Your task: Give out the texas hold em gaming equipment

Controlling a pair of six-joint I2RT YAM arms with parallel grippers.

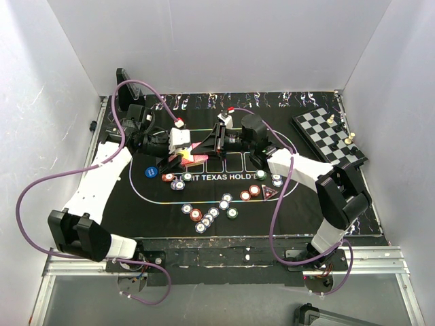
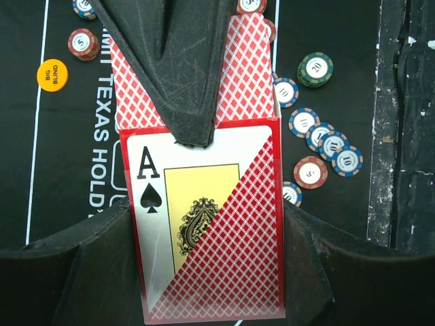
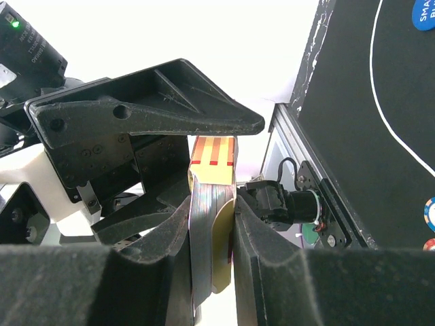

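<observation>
The left claw [image 2: 205, 207] gripped the playing-card pack [image 2: 211, 272] by its sides — the right claw [image 3: 212, 210] pinched its thin end.

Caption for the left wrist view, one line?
Left gripper holds card box while right gripper pinches its far end, chips scattered beside.

Both arms reach inward over the black mat [image 1: 155, 204], where the left gripper [image 1: 181, 158] and right gripper [image 1: 208, 145] meet from opposite sides at a red card box [image 1: 196, 155]; both grip it. Poker chips [image 1: 196, 214] lie scattered on the mat's near half. A blue round button [image 1: 149, 172] sits left, a dark triangular marker [image 1: 269, 195] right, and a chessboard [image 1: 329, 134] at the far right corner.
</observation>
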